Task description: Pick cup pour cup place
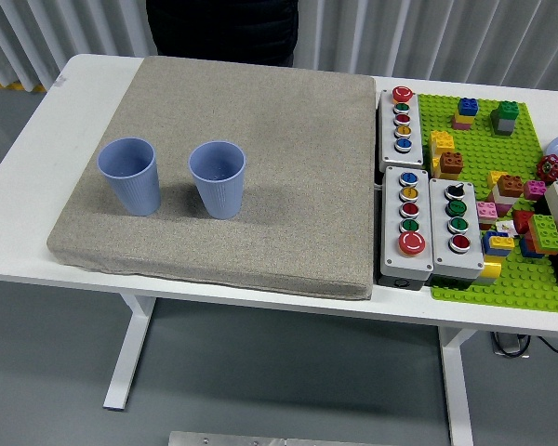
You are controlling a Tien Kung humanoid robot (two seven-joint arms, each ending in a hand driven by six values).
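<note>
Here no brand, label or legible writing can be made out on anything in view. Two cups are seen, both pale blue plastic with faintly ribbed walls, tapered toward the base, upright and open at the top. The left cup (128, 176) is set near the left edge of a grey fabric mat (288, 186); the right cup (217, 178) is placed just beside it, apart and not touching. What lies inside either cup cannot be told. The mat is laid on a white table (28, 167) and covers most of its left and middle. To the mat's right four grey button boxes are counted: a narrow upper button box (402, 128) with five coloured buttons, a lower left button box (408, 223) with five, a lower right button box (458, 229) with four, and one cut off at the right edge. Past the first three a green baseplate (511, 279) is spread, carrying many loose coloured bricks. A person in dark clothing (223, 28) is partly shown at the far side. Neither robot hand is in view, so nothing can be said of either hand's state
</note>
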